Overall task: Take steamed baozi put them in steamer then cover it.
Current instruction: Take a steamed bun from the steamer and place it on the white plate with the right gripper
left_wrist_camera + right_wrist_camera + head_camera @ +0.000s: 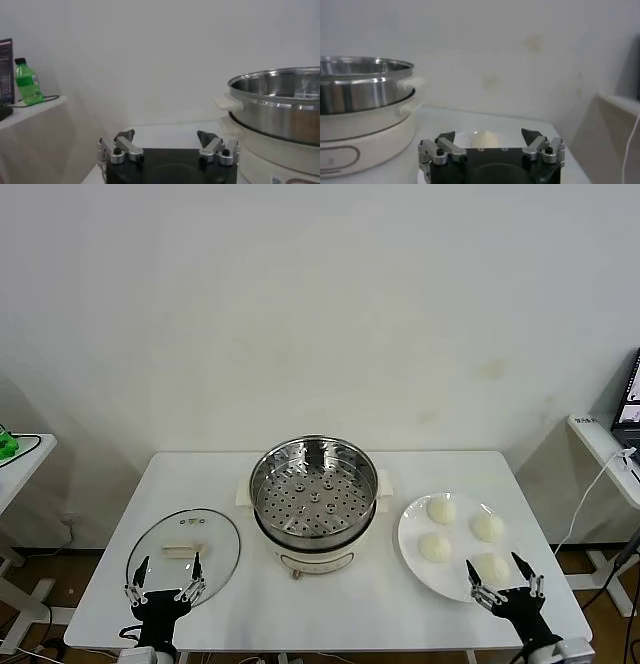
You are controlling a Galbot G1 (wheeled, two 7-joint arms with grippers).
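White wall behind, white bench (330, 609) in front. We see the steamer (315, 502) at centre, uncovered, its perforated tray bare. Four steamed baozi (441, 509) sit on a plate (412, 534) to its right; the glass lid (184, 554) lies flat to its left. Our left gripper (166, 576) hovers over the lid's near edge, our right gripper (503, 577) over the nearest bun, both with jaws apart and empty. We judge that loading has not begun; next, the right gripper must descend and close gently on a bun.
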